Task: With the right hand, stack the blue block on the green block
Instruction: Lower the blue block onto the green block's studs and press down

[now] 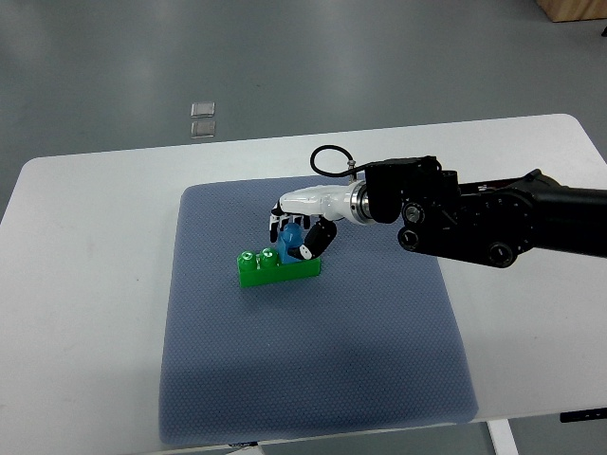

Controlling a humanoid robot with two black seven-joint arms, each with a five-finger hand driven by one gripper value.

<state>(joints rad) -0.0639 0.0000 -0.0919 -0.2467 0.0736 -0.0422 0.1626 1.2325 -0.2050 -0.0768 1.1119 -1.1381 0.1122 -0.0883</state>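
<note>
One arm is all I have working here: the right hand (299,227) reaches in from the right edge over the blue-grey mat (313,379), its fingers curled around the blue block (292,237) and pinching it from both sides. I see the blue block sitting on the right half of the green block (275,268), touching its top, while two green studs show bare on the left half. The green block lies on the mat on the white table (85,284).
</note>
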